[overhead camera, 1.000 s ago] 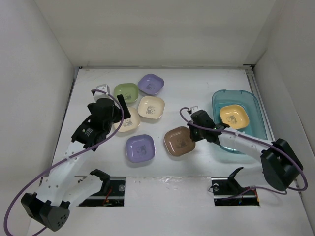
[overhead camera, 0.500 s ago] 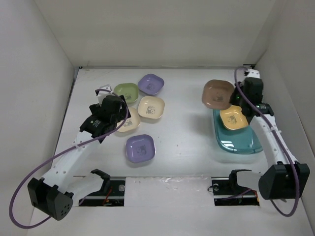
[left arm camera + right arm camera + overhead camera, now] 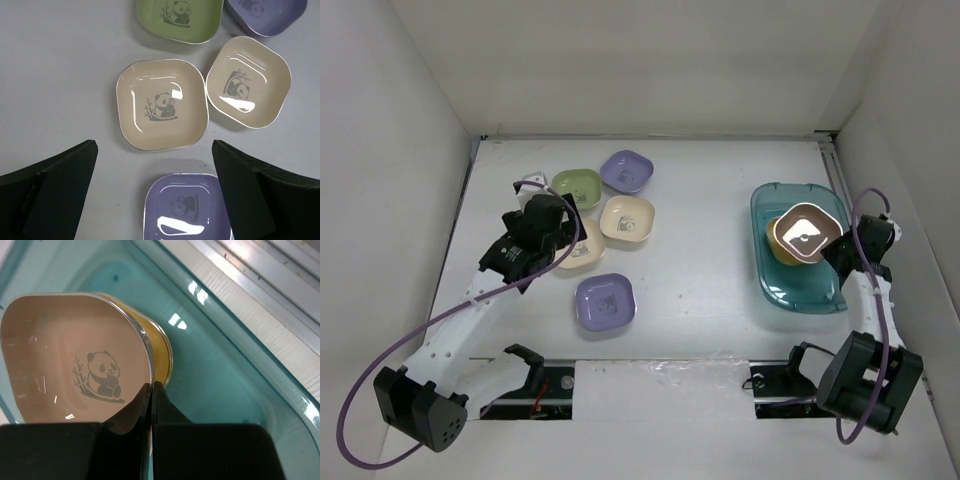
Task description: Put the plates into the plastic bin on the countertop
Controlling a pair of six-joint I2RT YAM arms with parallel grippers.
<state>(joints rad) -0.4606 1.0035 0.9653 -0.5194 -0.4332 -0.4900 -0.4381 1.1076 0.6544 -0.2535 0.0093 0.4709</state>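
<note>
Right wrist: right jaws pinch brown-pink plate (image 3: pixel 75 355) rim, directly over yellow-orange plate (image 3: pixel 161 351) in bin (image 3: pixel 225 382).
Left jaws: spread, cream plate (image 3: pixel 161 105) ahead.

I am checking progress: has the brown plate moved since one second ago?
Yes. The brown plate, pinched by the right hand, went right from the bare countertop and is now over the yellow plate inside the plastic bin.
</note>
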